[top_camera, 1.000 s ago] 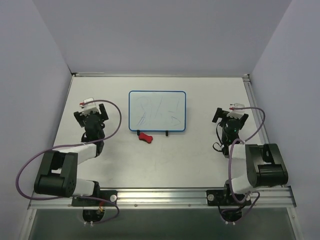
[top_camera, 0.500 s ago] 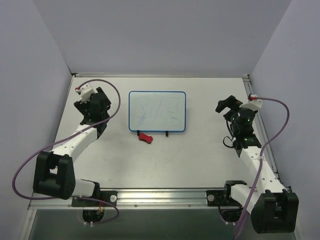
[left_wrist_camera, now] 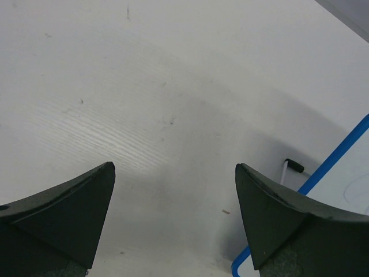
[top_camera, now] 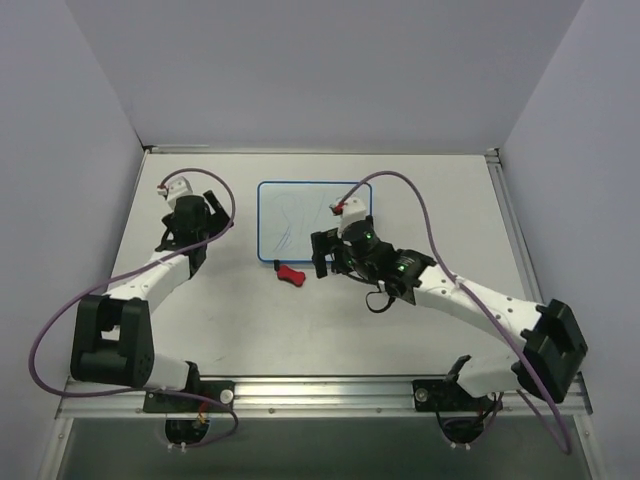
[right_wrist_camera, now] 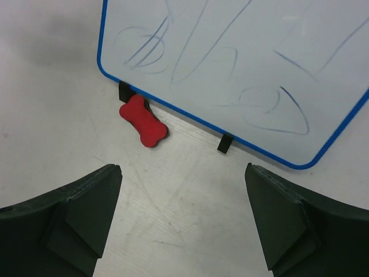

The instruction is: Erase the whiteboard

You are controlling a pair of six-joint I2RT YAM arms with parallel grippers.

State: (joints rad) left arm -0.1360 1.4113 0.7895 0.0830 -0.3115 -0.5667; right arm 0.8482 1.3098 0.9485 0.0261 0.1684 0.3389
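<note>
**Status.** Whiteboard (top_camera: 288, 205) lies flat at table (top_camera: 260, 330) centre, toward the far side. Blue scribbles (right_wrist_camera: 277, 109) cover it; nothing is wiped yet. Red bone-shaped eraser (right_wrist_camera: 143, 122) lies on the table at the board's near edge, touching or just beside the near-left foot (right_wrist_camera: 124, 90).

**Grippers.** Right gripper (right_wrist_camera: 183, 170) hangs above the near edge w/ jaws wide, holding nothing. Eraser sits left of its centre line and ahead of it. Left gripper (left_wrist_camera: 174, 168) is over bare table just left of the board, jaws wide, also holding nothing.

**Hazards (est.)**
1. Offset pick. If the right gripper descends w/o shifting left, one finger lands on the eraser instead of beside it. Result: eraser tips or skids, poss. under the rim.
2. Foot/rim strike. Eraser is tight against the foot, so the far-side finger has little room. Contact there shoves the board away or pivots it.
3. Low part. Eraser is thin, so fingers must go almost to the table. Too deep = scrape/stall; too shallow = edge pinch and the eraser pops out.
4. Angle. Eraser lies diagonal to the jaws. A grip across its lobes, not its waist, is likely to twist loose during wiping.
5. Unbraced board. Nothing pins it, so wipe friction may slide it around. Left gripper is near enough to brace but is not touching.
6. Cable (top_camera: 400, 190) arcs over the board's right part and may drag across it.
</note>
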